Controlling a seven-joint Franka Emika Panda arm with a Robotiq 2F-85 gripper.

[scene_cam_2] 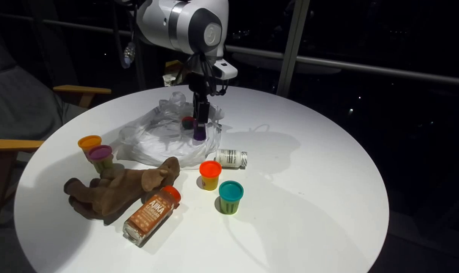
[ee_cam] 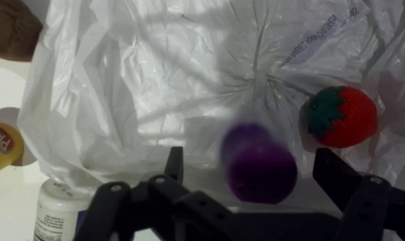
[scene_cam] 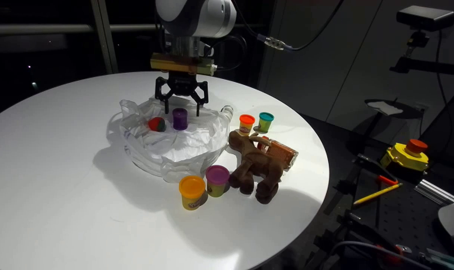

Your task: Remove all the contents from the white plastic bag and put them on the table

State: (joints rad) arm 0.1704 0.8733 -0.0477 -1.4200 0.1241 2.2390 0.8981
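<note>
In an exterior view I take my clock from the white plastic bag (scene_cam: 185, 170), thin, wrinkled and translucent, lying wide open on the table (scene_cam: 50, 161). Inside, at ten, sits the red strawberry (scene_cam: 156, 124) with its green cap. At twelve the dark purple tub (scene_cam: 180, 120) stands upright between the fingers of my gripper (scene_cam: 182, 113), which are well apart and touch neither side. Outside, near half past five, stands the orange-lidded tub (scene_cam: 192, 193), yellow-bodied; near half past four, just beside it, the magenta-lidded tub (scene_cam: 217, 181). The white bottle (scene_cam: 228, 109) lies at two, by the bag. The red-lidded tub (scene_cam: 246, 123) stands near half past two. The brown plush toy (scene_cam: 256, 160) lies on its side at half past three, head toward the bag. The teal-lidded tub (scene_cam: 265, 122), green-bodied, stands just beyond the red-lidded one. At three, beside the toy, lies the orange-labelled spice jar (scene_cam: 281, 152).
</note>
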